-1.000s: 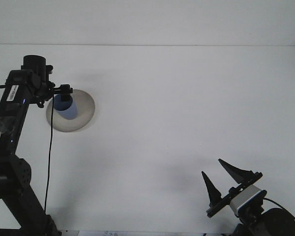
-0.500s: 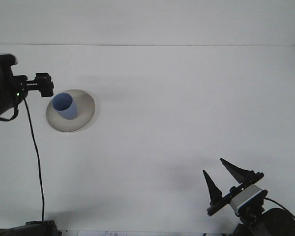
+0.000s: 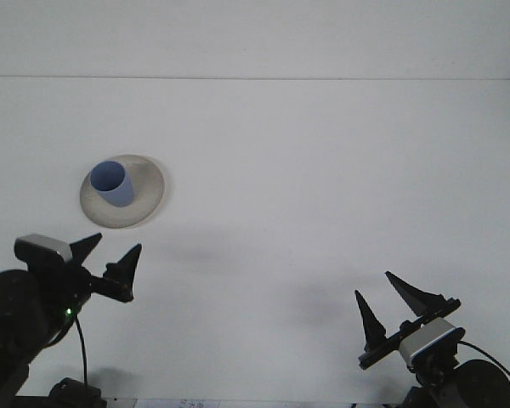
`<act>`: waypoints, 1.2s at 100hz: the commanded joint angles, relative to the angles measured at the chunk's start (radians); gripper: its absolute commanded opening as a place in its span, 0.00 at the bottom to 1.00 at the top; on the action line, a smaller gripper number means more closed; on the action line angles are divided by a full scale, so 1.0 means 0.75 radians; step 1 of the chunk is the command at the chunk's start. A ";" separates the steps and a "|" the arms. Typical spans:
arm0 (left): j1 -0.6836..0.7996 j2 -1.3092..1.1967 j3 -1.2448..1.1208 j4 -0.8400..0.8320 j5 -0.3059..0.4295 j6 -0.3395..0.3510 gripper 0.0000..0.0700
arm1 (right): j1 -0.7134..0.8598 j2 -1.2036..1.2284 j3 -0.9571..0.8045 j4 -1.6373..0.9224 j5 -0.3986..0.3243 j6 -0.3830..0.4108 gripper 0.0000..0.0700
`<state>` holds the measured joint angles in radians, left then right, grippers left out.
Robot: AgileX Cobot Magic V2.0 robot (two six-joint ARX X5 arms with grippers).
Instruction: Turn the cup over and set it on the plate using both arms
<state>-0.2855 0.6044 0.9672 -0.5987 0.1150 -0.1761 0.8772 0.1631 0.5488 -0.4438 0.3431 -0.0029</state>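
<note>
Both pairs of jaws stand spread apart with nothing between them. From where I stand, the left gripper [image 3: 109,258] sits low at the left edge of the table [image 3: 323,170], its two dark pointed fingers [image 3: 124,263] splayed and aimed up and to the right, toward the plate. The right gripper [image 3: 391,299] sits low at the right corner, its two black wedge-shaped fingers pointing upward with a clear gap between them.

The cup [image 3: 112,184], pale blue, stands upright on the plate [image 3: 146,189], mouth open to the ceiling, so the hollow inside shows. It sits left of the plate's middle, with more bare rim showing on the right of it than on the left. The plate is round, shallow and off-white, lying flat on the white table.

Measured from the plate, the left gripper is just below it and slightly left, near but not touching; a strip of bare table lies between the plate's lower rim and the fingertips. The right gripper is well apart from the plate, far to the right and lower down. Neither gripper touches the cup.

Behind the left fingers the arm's black body bulks at the bottom left, a small green light glowing on it and a thin black cable [image 3: 82,353] hanging down. A pale camera housing [image 3: 430,340] sits behind the right fingers.
</note>
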 commanded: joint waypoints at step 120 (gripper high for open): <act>-0.077 -0.253 -0.381 0.105 0.003 -0.103 0.02 | 0.015 0.002 0.002 -0.017 -0.003 0.009 0.01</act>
<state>-0.3401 0.4126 0.6682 -0.5308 0.1146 -0.2535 0.8772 0.1631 0.5488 -0.4690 0.3412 -0.0025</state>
